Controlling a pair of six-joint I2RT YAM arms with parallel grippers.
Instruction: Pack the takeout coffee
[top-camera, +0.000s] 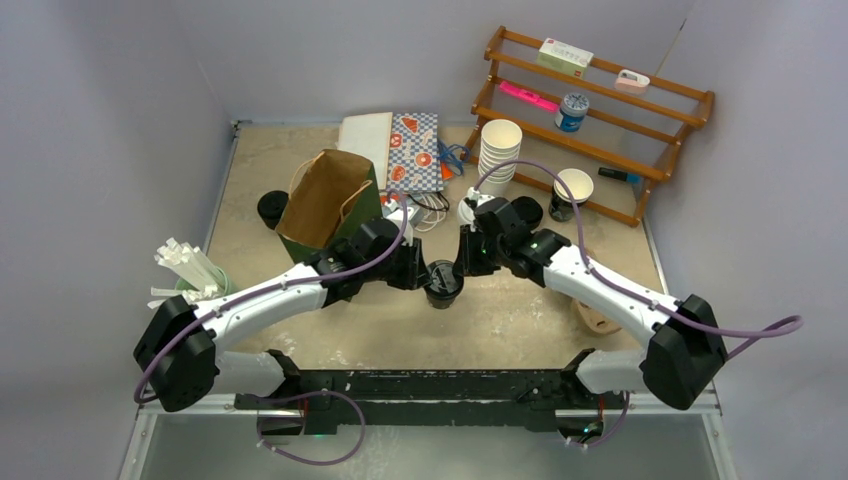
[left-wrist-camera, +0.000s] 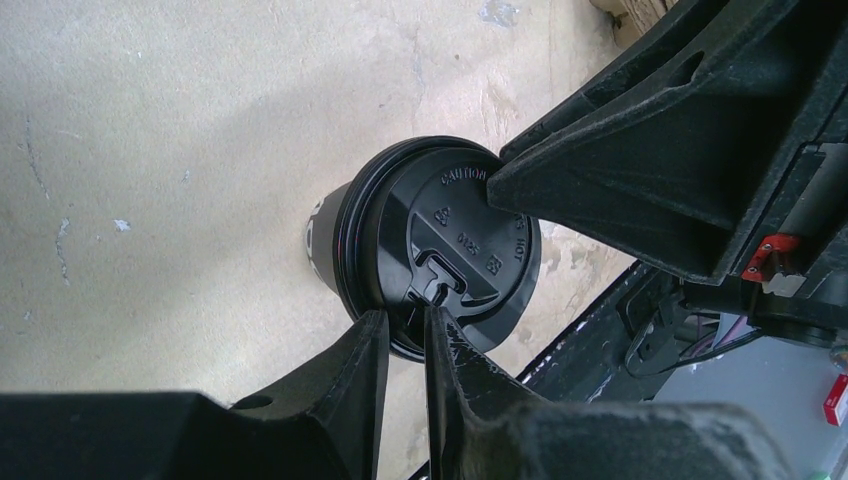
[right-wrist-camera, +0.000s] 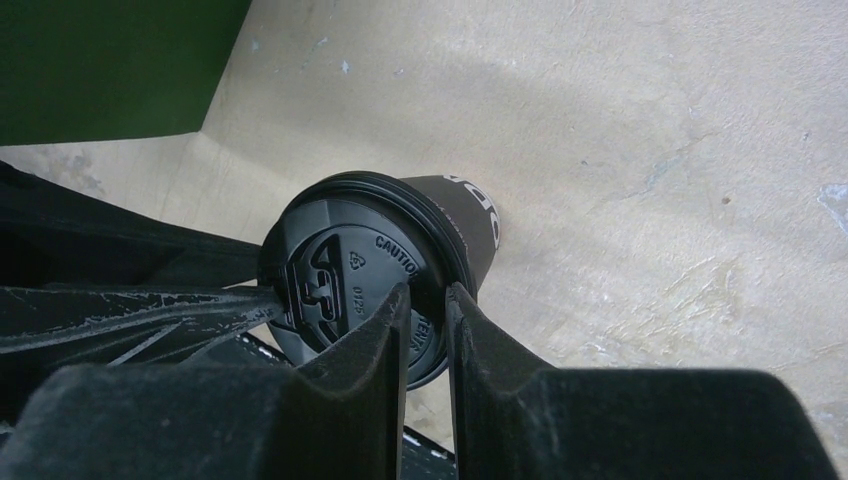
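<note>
Takeout coffee (top-camera: 442, 282), a dark paper cup with black plastic lid, stands on the beige worktop (top-camera: 520, 310); my left tool (left-wrist-camera: 405, 335) and right tool (right-wrist-camera: 428, 320) press on top of its lid. Not yet packed; brown paper bag (top-camera: 325, 195) stands behind left tool.

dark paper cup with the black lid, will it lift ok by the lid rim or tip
The black plastic lid looks thin; it probably flexes where the left pincer and right pincer press on it, and might pop off if lifted. The dark paper cup tapers to a narrow base, so a sideways push would likely tip it.
</note>
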